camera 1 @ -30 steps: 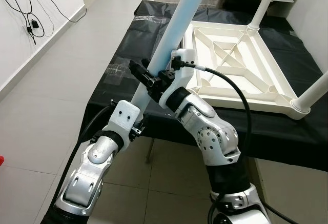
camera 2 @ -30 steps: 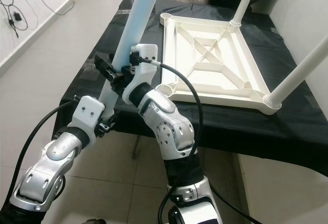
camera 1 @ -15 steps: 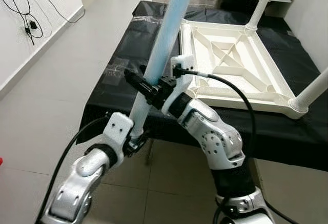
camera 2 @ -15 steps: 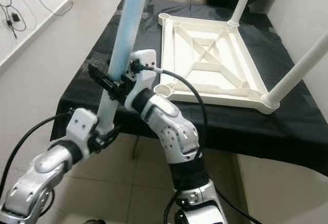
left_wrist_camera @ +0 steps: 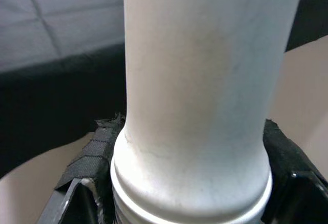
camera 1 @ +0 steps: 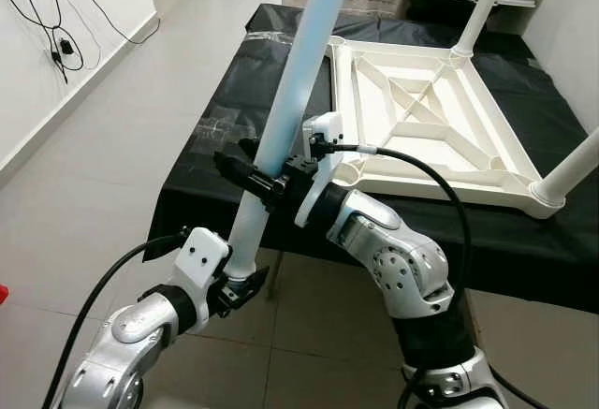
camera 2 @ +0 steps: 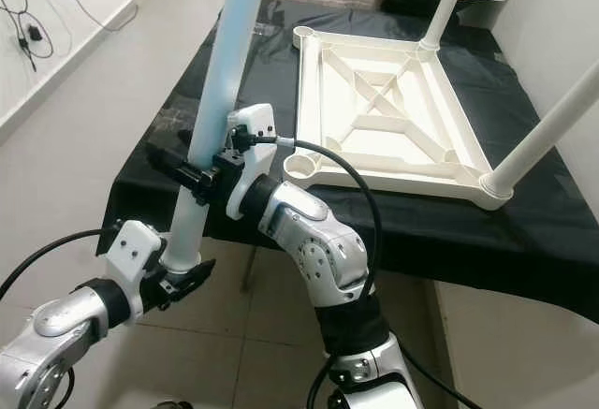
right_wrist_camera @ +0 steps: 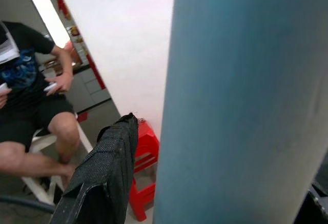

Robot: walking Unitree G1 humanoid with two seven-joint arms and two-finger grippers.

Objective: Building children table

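Note:
I hold a long pale blue table leg (camera 1: 299, 72) in both grippers, slanting up in front of the black-covered table. My left gripper (camera 1: 241, 283) is shut on its lower end, near the collar, just in front of the table's edge. My right gripper (camera 1: 251, 175) is shut on it higher up. In the left wrist view, black fingers (left_wrist_camera: 95, 155) press both sides of the leg (left_wrist_camera: 195, 106). The white tabletop (camera 1: 487, 152) lies upside down on the cloth, with one leg (camera 1: 479, 14) standing at its far corner and another (camera 1: 573, 170) at its right corner. Its near-left socket (camera 2: 298, 163) is open.
The black-clothed table (camera 1: 234, 119) has its front edge just beyond my grippers. Tiled floor (camera 1: 103, 147) spreads to the left, with cables along the white wall (camera 1: 56, 44). The right wrist view shows a seated person (right_wrist_camera: 31, 96) and a red stool (right_wrist_camera: 143, 183).
Both grippers have come down and toward me with the leg. The left gripper now sits just in front of the table's edge.

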